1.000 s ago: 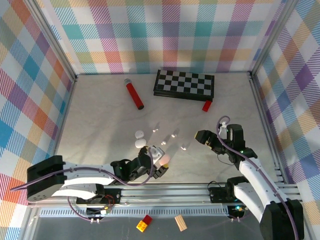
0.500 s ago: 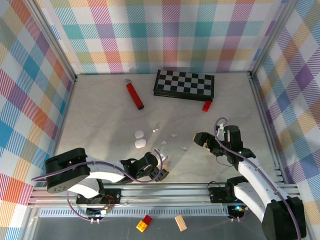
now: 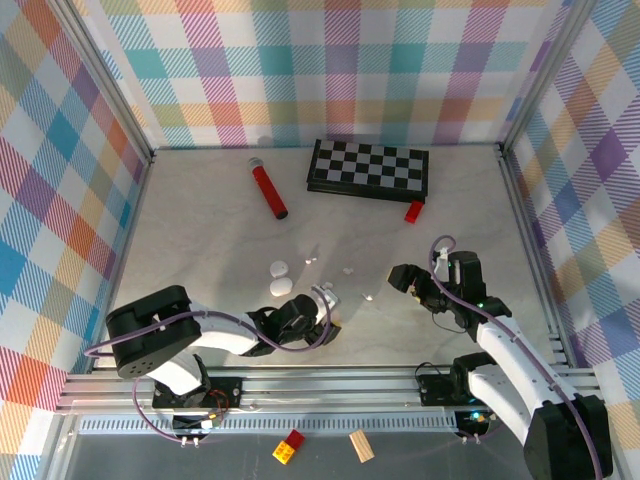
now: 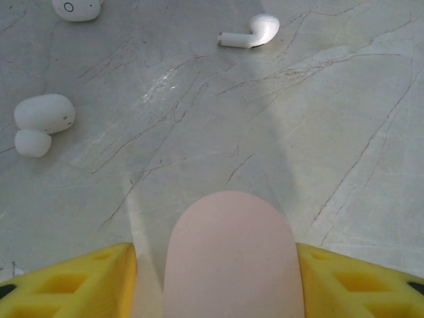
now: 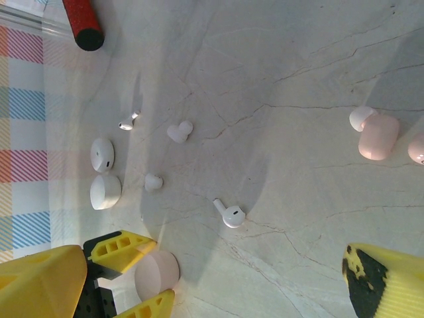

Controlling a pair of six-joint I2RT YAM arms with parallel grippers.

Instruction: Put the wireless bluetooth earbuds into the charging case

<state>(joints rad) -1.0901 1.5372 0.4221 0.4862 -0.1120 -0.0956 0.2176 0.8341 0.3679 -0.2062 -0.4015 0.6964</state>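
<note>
My left gripper (image 4: 215,255) sits low by the near edge of the bench (image 4: 318,132). Its yellow fingers (image 4: 73,285) stand either side of the pink charging case (image 4: 232,258): one finger touches the case, the other shows a thin gap. My right gripper (image 5: 215,278) hangs right of the bench's middle, jaws wide, holding nothing. Beyond the case, loose on the mid-bench, lie a white stemmed earbud (image 4: 250,34) and a rounded white earbud (image 4: 41,116). A pinkish earbud (image 5: 376,136) lies nearer my right gripper.

Scattered earbuds (image 5: 228,213) (white, pinkish), pink case (image 4: 228,258)
</note>
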